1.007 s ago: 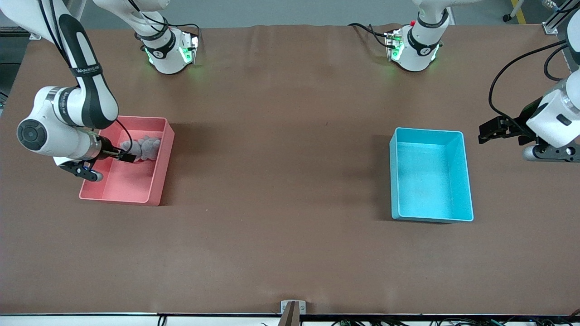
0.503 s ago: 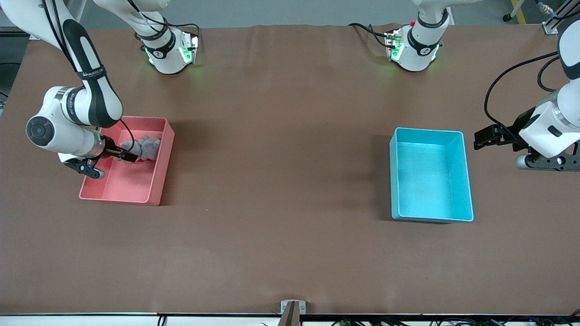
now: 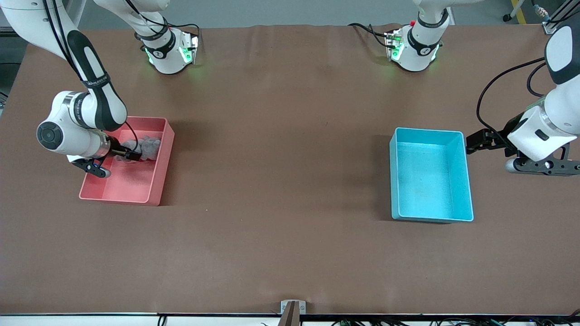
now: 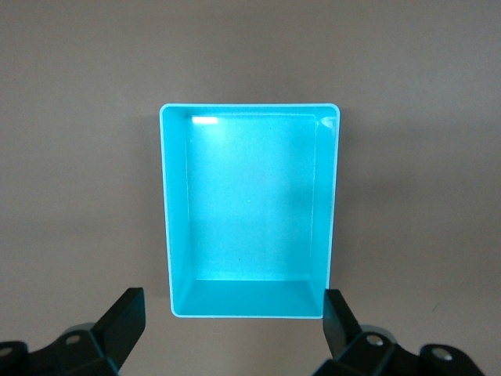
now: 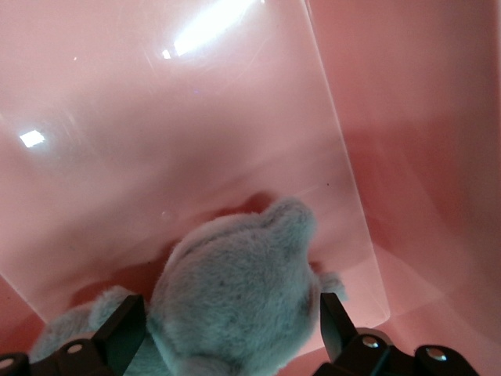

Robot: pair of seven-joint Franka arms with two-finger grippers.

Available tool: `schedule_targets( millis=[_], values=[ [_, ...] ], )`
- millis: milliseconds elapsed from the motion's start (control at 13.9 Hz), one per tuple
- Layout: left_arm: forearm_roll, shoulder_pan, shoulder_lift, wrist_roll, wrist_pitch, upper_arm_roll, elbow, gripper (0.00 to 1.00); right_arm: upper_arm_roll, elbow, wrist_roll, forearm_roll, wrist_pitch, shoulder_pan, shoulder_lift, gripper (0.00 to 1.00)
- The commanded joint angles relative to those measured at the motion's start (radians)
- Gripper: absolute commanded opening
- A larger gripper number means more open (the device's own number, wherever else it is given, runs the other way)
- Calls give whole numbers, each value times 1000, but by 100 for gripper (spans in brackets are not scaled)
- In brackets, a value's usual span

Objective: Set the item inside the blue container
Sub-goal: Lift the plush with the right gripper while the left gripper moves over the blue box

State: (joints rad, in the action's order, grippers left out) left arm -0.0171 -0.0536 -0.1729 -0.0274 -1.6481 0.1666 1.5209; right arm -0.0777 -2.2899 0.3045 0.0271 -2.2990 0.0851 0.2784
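Brown tabletop [image 3: 281, 181]. Right claw [image 5: 227, 337] is down inside the pink bin [image 3: 158, 176], fingers spread either side of the grey plush item [image 3: 147, 147], not clamped. Left claw [image 4: 235, 321] is spread wide, high above the blue container [image 3: 462, 181], which holds nothing.

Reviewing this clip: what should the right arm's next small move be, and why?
Probably close the right pincer on the grey plush toy: its open fingers straddle the toy inside the pink bin, and the blue container holds nothing yet. The left pincer is open high above that container.
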Motion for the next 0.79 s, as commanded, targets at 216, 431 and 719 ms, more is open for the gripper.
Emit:
schedule_targets(
  millis=[216, 431, 719],
  values=[
    [-14, 72, -13, -138, -36, 1, 4, 100, 10, -3, 24, 28, 7, 12, -2, 45],
    [-18, 116, -42, -219, -74, 1, 2, 100, 10, 0, 24, 28, 9, 12, -2, 26],
    [-18, 136, -65, -244, -87, 2, -2, 100, 10, 51, 31, 27, 71, 8, -4, 3]
  ],
)
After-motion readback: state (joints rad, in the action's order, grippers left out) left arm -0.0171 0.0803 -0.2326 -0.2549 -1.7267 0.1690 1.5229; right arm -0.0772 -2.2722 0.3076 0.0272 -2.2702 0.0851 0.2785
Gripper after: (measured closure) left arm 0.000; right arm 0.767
